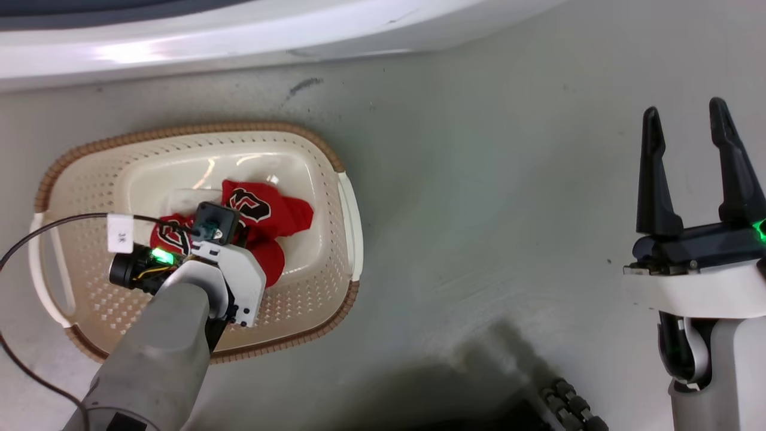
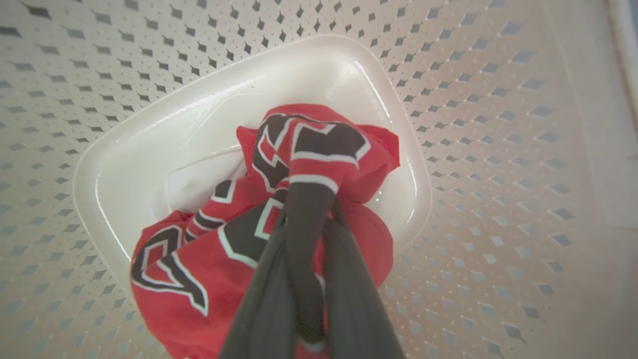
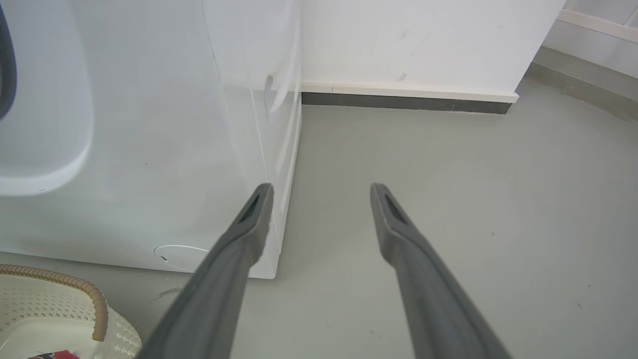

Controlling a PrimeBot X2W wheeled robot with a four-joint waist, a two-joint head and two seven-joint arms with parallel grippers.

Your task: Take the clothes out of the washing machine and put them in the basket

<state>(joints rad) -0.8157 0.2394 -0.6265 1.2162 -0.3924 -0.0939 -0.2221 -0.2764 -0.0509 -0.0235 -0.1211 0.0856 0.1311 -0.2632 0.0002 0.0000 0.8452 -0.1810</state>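
The cream basket [image 1: 335, 157] with a brown rim stands on the floor at the left. Red clothes [image 1: 263, 209] with black, white-outlined letters lie crumpled on its bottom. My left arm [image 1: 227, 275] reaches down into the basket and hides its own fingers. In the left wrist view my left gripper [image 2: 311, 192] is shut on a fold of the clothes [image 2: 319, 139], low over the basket's bottom [image 2: 149, 149]. My right gripper [image 1: 684, 109] is open and empty over bare floor at the right. The washing machine [image 1: 239, 42] runs along the top edge. The right wrist view shows the open right gripper [image 3: 321, 188], the washing machine [image 3: 149, 149] and the basket's rim [image 3: 75, 289].
Grey floor [image 1: 479, 209] lies between the basket and my right arm. A black cable [image 1: 48, 227] with a white tag [image 1: 119, 233] crosses the basket's left side. A dark part of my base [image 1: 568, 407] shows at the bottom. A white wall with skirting [image 3: 408, 99] stands beyond the washer.
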